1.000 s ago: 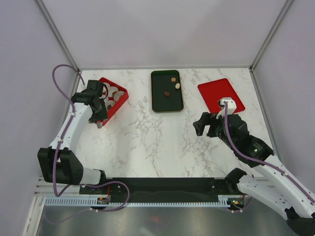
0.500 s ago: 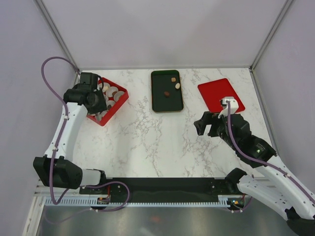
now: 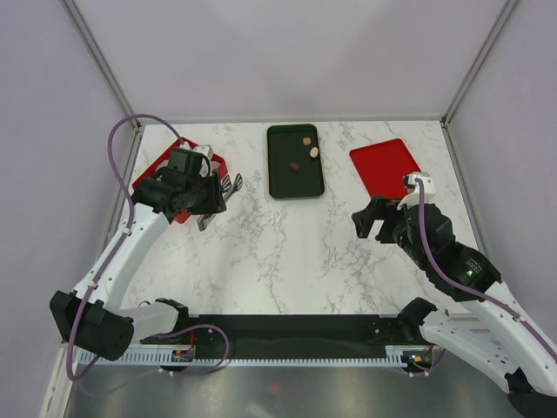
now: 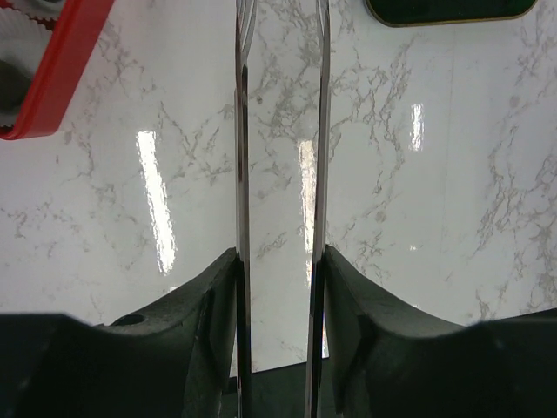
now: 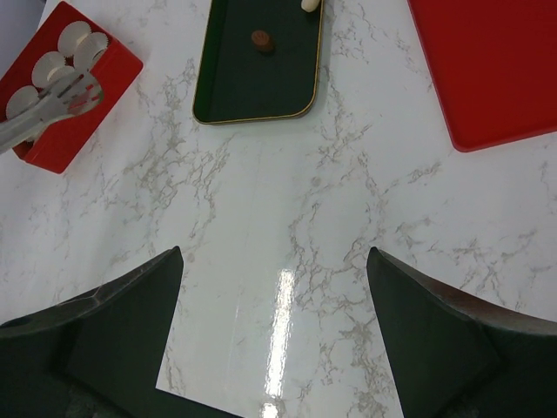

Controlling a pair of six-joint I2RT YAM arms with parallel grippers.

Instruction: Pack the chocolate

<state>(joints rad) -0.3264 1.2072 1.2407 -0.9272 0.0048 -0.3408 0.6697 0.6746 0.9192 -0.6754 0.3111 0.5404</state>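
Three chocolates lie on the dark green tray (image 3: 283, 178): a tan chocolate (image 3: 306, 140), a cream one (image 3: 314, 151) and a dark brown one (image 3: 296, 165). The right wrist view shows the brown chocolate (image 5: 260, 40) and, at the top edge, the cream one (image 5: 307, 4). My left gripper (image 3: 209, 193) is shut on metal tongs (image 3: 231, 183), just right of the red box (image 3: 146, 174). Both tong arms (image 4: 242, 131) run forward between the fingers (image 4: 196, 322) over bare marble. My right gripper (image 3: 372, 223) hangs open over the table's right half, nothing between its fingers (image 5: 122, 313).
The red box (image 5: 117, 74) holds several white paper cups (image 5: 74, 39), with the tong tips (image 5: 74, 91) just past its right edge. A flat red tray (image 3: 387, 165) lies at the back right. The green tray's corner (image 4: 452, 10) shows ahead of the tongs.
My left arm has swung right, from over the red box to its right side, carrying the tongs. The right arm has shifted slightly right.
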